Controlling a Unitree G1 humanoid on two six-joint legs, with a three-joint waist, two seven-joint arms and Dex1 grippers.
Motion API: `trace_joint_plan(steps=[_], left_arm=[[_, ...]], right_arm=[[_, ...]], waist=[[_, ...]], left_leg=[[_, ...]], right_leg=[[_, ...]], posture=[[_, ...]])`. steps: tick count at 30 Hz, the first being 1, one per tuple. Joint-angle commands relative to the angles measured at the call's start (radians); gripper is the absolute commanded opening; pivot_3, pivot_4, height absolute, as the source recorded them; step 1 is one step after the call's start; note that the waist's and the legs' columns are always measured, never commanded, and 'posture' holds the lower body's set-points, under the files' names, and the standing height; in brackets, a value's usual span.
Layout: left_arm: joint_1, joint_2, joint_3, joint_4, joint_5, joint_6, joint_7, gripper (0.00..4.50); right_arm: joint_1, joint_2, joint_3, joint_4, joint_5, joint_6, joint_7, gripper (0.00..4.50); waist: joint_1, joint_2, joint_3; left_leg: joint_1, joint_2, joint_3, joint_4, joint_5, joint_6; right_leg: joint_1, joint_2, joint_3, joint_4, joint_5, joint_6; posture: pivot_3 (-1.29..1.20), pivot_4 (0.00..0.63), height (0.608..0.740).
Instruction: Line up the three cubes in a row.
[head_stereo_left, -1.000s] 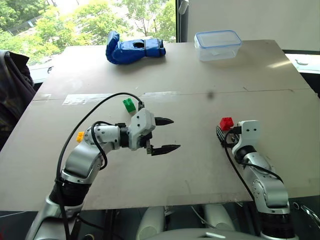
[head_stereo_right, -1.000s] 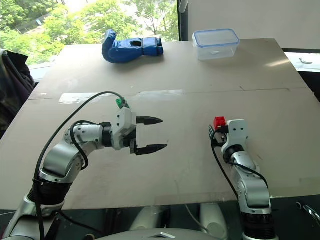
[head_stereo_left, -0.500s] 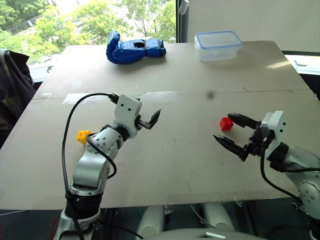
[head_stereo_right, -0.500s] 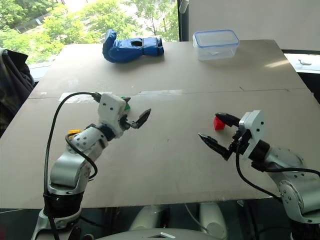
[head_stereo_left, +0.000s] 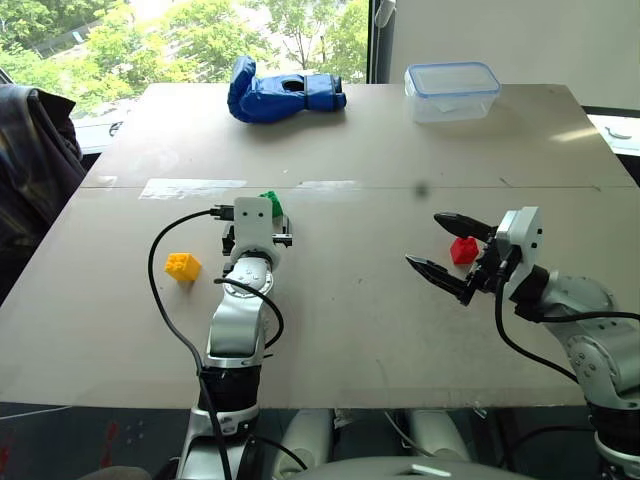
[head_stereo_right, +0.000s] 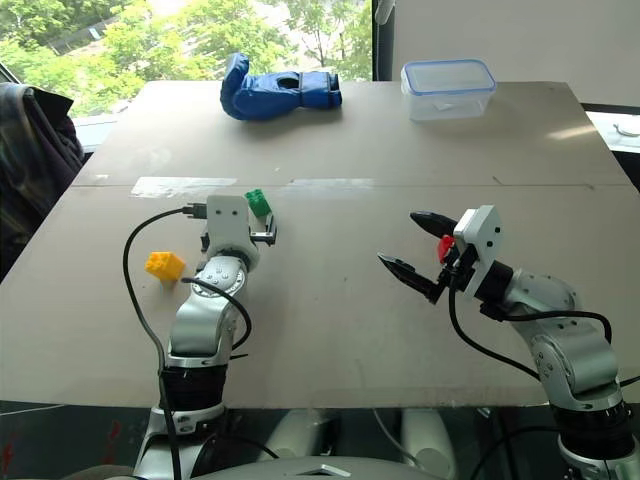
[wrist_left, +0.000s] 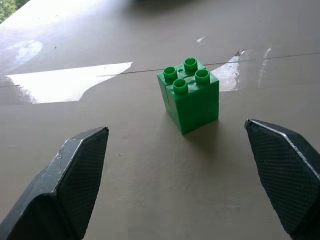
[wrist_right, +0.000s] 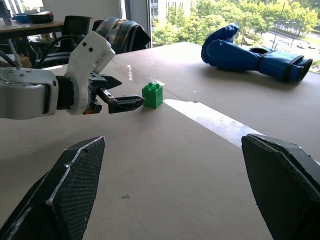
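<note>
Count: three cubes, one each – green cube, yellow cube, red cube. One blue glove, one clear lidded box, two claws.

Landmark = green cube, sitting studs up on the table just on the robot's side of the tape seam.
- Left claw: open wide, empty, pointing straight at the green cube. Cube sits centred ahead of the gap, just beyond the fingertips, not touching either one.
- Yellow cube: to the robot's left of the green cube and a bit nearer the robot, apart from the left arm, near its cable.
- Red cube: well to the right of the green cube, roughly level with it or slightly nearer the robot.
- Right claw: open wide, empty, aimed leftward toward the green cube. Red cube sits just behind its fingertips, close to the far finger; contact can't be judged.
- Glove and box: far side of the table from the green cube, near the back edge, well clear of all three cubes.

Room: bare table between green and red cubes, and from there toward the near edge. Yellow cube is well in from the left edge.
</note>
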Motion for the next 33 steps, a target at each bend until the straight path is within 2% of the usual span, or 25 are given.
trace_joint_plan(steps=[1,5,13,14,17,21,28,32,33], left_arm=[[-0.058,0.0,0.009,0.088,0.012,-0.118,0.013,4.5],[-0.129,-0.016,0.032,0.266,-0.001,-0.221,0.036,4.5],[-0.206,-0.044,0.068,0.452,-0.016,-0.324,0.075,4.5],[-0.211,-0.043,0.066,0.471,-0.014,-0.342,0.073,4.1],[-0.218,-0.044,0.068,0.501,-0.014,-0.369,0.076,3.38],[-0.213,-0.064,0.082,0.517,-0.028,-0.388,0.096,1.35],[-0.207,-0.075,0.089,0.509,-0.04,-0.406,0.097,1.29],[-0.213,-0.062,0.088,0.479,-0.054,-0.406,0.059,1.29],[-0.214,-0.048,0.084,0.461,-0.079,-0.403,-0.001,1.29]], right_arm=[[-0.012,0.002,0.006,-0.016,-0.014,-0.031,0.001,4.47],[-0.002,0.007,0.013,-0.021,-0.027,-0.04,-0.007,4.47],[0.008,0.001,0.006,-0.022,-0.035,-0.05,-0.012,4.47],[0.009,0.0,0.005,-0.023,-0.035,-0.051,-0.013,4.5],[0.012,-0.001,0.004,-0.025,-0.036,-0.053,-0.014,4.5],[0.016,-0.006,0.001,-0.025,-0.04,-0.059,-0.015,4.5],[0.02,-0.013,-0.004,-0.031,-0.034,-0.056,-0.017,4.5],[0.024,-0.011,-0.007,-0.035,-0.024,-0.051,-0.022,4.5],[0.025,-0.01,-0.013,-0.036,-0.019,-0.049,-0.026,4.5]], waist=[[0.001,0.0,0.0],[0.001,0.0,0.0],[0.001,-0.001,0.0],[0.001,-0.001,0.0],[0.0,-0.001,0.0],[0.001,-0.001,0.0],[0.0,-0.001,0.0],[0.0,-0.001,0.0],[0.0,-0.001,0.0]], left_leg=[[0.0,0.0,0.0,0.0,0.0,0.0],[0.0,0.0,0.0,0.0,0.0,0.0],[-0.001,-0.001,0.0,0.001,0.0,0.0],[-0.001,-0.001,0.0,0.001,0.0,0.0],[-0.001,-0.001,0.0,0.001,0.0,0.0],[-0.001,-0.001,0.0,0.001,0.0,0.0],[0.0,-0.001,0.0,0.001,0.0,0.0],[-0.001,-0.001,0.0,0.001,0.0,0.0],[-0.001,-0.001,0.0,0.001,0.0,0.0]], right_leg=[[0.0,0.0,0.0,0.0,0.0,0.0],[0.0,0.0,0.0,0.0,0.0,0.0],[0.0,-0.001,-0.001,0.0,0.0,0.0],[0.0,-0.001,-0.001,0.0,0.0,0.0],[0.0,0.0,-0.001,0.0,0.0,0.0],[0.0,-0.001,-0.001,0.0,0.0,0.0],[0.0,-0.001,-0.001,0.001,0.0,0.0],[0.0,-0.001,-0.001,0.001,0.0,0.0],[0.0,-0.001,-0.001,0.001,0.0,0.0]], posture=[[0.0,0.15,0.74],[0.0,0.15,0.74],[0.0,0.15,0.74],[0.0,0.15,0.74],[0.0,0.15,0.74],[0.0,0.15,0.74],[0.0,0.15,0.74],[0.0,0.15,0.74],[0.0,0.15,0.74]])
